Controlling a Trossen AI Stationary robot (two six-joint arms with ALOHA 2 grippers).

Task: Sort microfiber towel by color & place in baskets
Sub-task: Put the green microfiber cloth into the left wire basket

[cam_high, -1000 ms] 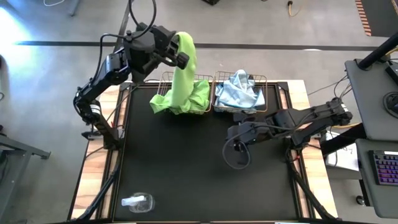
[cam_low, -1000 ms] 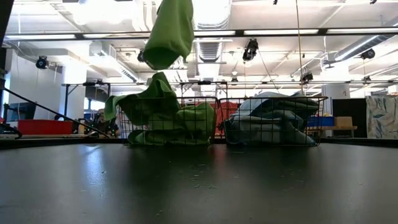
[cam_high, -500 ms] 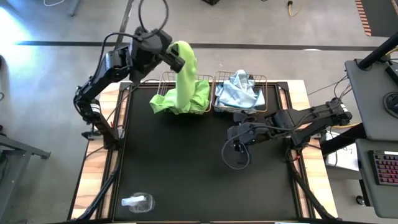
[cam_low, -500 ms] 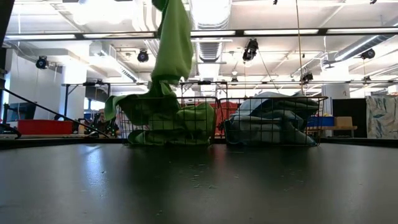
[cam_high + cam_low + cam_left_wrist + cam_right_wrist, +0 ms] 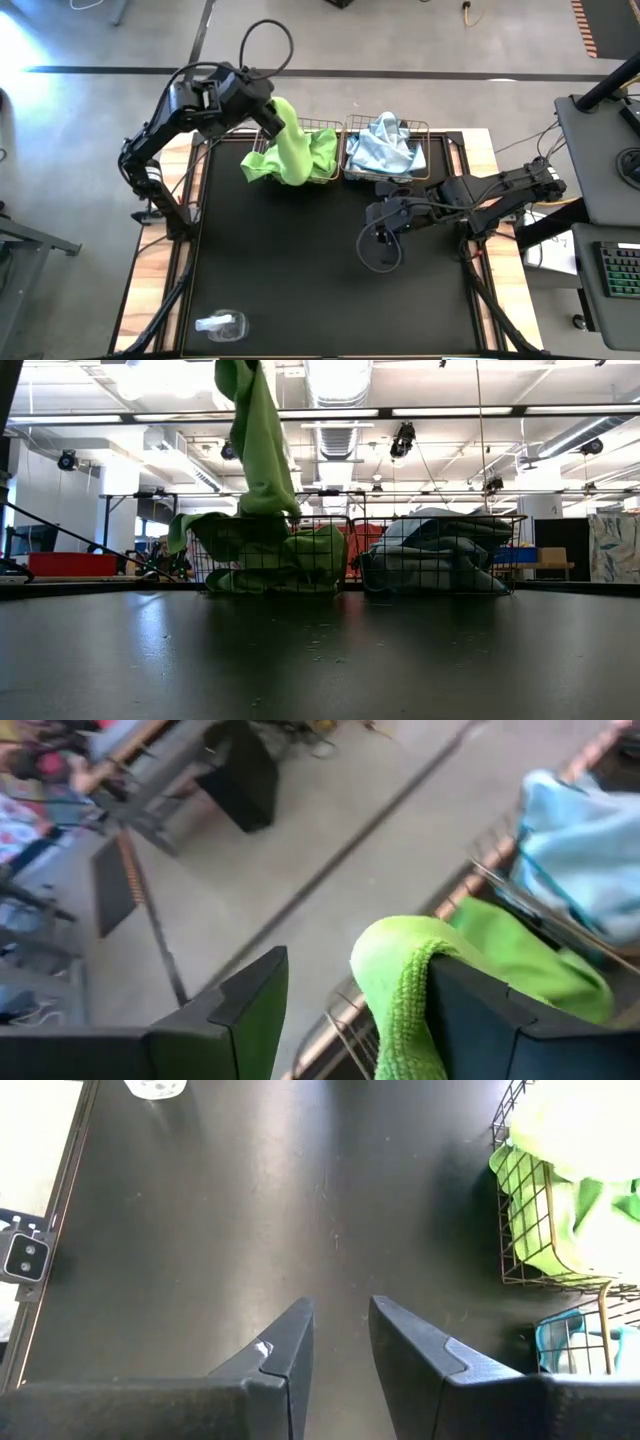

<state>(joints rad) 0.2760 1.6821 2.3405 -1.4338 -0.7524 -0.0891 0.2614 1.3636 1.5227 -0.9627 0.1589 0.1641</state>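
Note:
A lime green microfiber towel (image 5: 290, 150) hangs from my left gripper (image 5: 274, 116) into the left wire basket (image 5: 262, 128), which holds more green cloth (image 5: 265, 555). In the left wrist view my left gripper (image 5: 355, 965) stands open, with the towel (image 5: 400, 990) draped over one finger. The right basket (image 5: 427, 140) holds pale blue towels (image 5: 385, 148). My right gripper (image 5: 380, 240) hovers over the dark table (image 5: 300, 260) in front of the baskets. Its fingers (image 5: 338, 1308) stand slightly apart with nothing between them. My left gripper is open, and the green towel's upper end (image 5: 395, 970) lies folded over the tip of one finger (image 5: 480, 1010). The other finger (image 5: 250, 1010) stands clear of it. The towel hangs slack below the gripper (image 5: 258, 440), its lower end on the green pile in the left basket.
A small clear object (image 5: 220, 323) lies near the table's front left corner. The two baskets stand side by side at the far edge. A wide stretch of dark table (image 5: 250, 1200) lies between them and the near edge.
My left gripper has gone down and toward the table's left edge with the green towel. The towel's lower end, which hung clear above the basket, has sunk onto the green pile, and the towel now hangs longer.

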